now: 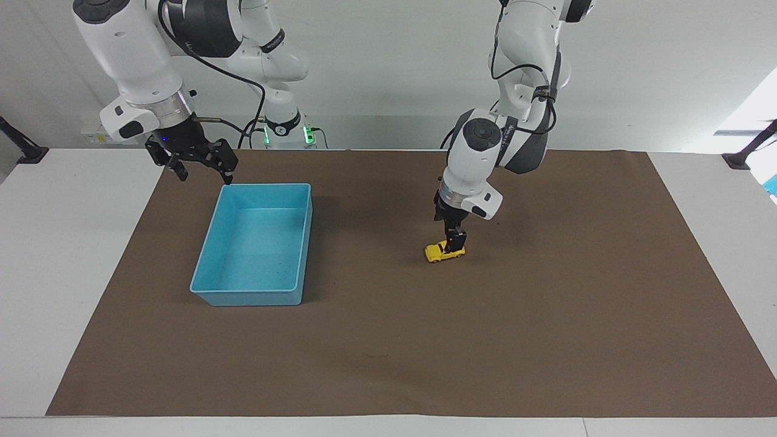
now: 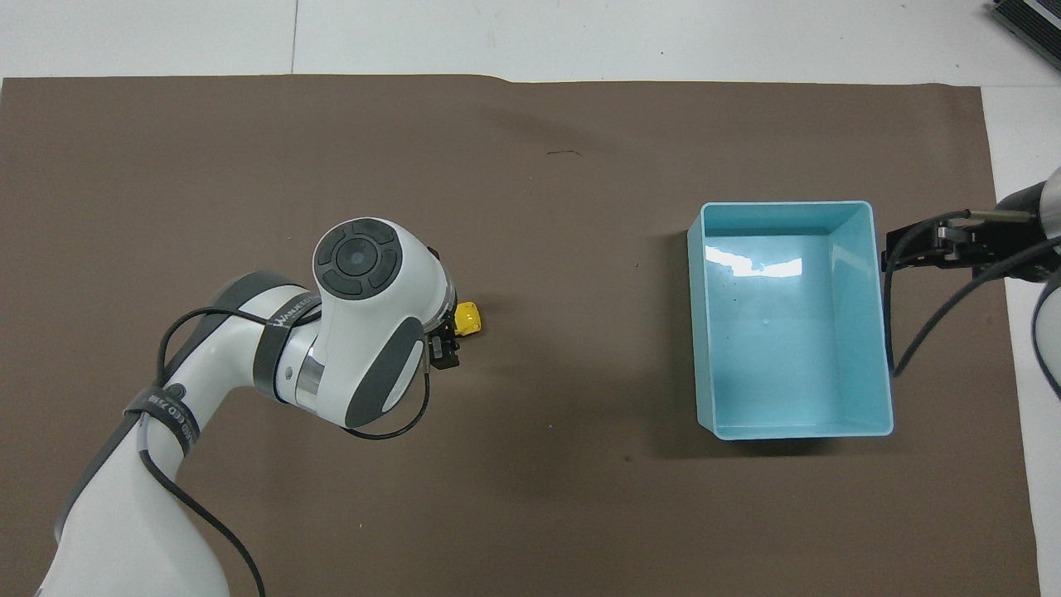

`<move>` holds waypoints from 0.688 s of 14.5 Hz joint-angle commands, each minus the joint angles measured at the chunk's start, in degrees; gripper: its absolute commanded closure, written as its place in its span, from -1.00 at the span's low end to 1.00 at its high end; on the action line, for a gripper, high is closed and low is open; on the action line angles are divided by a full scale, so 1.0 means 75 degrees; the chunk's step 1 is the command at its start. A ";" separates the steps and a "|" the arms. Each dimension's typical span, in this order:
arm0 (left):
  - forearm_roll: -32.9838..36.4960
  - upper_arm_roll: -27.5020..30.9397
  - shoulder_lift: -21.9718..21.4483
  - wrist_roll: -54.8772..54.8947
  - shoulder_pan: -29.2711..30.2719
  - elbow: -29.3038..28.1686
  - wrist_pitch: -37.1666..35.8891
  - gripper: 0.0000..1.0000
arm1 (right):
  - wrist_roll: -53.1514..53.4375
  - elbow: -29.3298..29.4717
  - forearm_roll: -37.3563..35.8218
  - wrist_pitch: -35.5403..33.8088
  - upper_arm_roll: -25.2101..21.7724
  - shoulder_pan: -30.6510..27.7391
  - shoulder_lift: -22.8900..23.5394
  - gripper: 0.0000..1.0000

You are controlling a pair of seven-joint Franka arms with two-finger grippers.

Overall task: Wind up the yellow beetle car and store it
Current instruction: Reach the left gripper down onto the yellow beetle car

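Yellow and small, the yellow beetle car sits on its wheels on the brown mat, about mid-table and somewhat toward the left arm's end. The left gripper has its tips over the car; one dark finger stands in front of the yellow shell in the facing view. The fingers stand apart, and nothing shows the car lifted: its wheels rest on the mat. Whether the pads actually touch the body cannot be told. From overhead the left arm's wrist covers most of the toy, so only one yellow end peeks out beside the fingers.

Away from those fingertips, toward the right arm's end of the table, stands the light blue bin, a rectangular open tub with straight walls. It holds nothing but a few dark specks on its floor and a glare patch in the overhead view. It is well apart from the car.

The right gripper hangs over the mat's edge just by the bin's corner nearest the robots, fingers spread wide and holding nothing. This arm waits.
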 commanded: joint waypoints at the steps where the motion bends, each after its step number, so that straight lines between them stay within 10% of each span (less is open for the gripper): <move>1: -0.0103 0.0065 -0.0201 -0.0291 0.0084 -0.0448 0.0187 -1.00 | -0.0065 -0.0152 0.0032 0.0157 0.0053 -0.0080 -0.0112 -1.00; 10: 0.0049 0.0089 0.0428 -0.1966 -0.0091 -0.0520 0.0807 -1.00 | -0.0065 -0.0152 0.0032 0.0157 0.0053 -0.0080 -0.0112 -1.00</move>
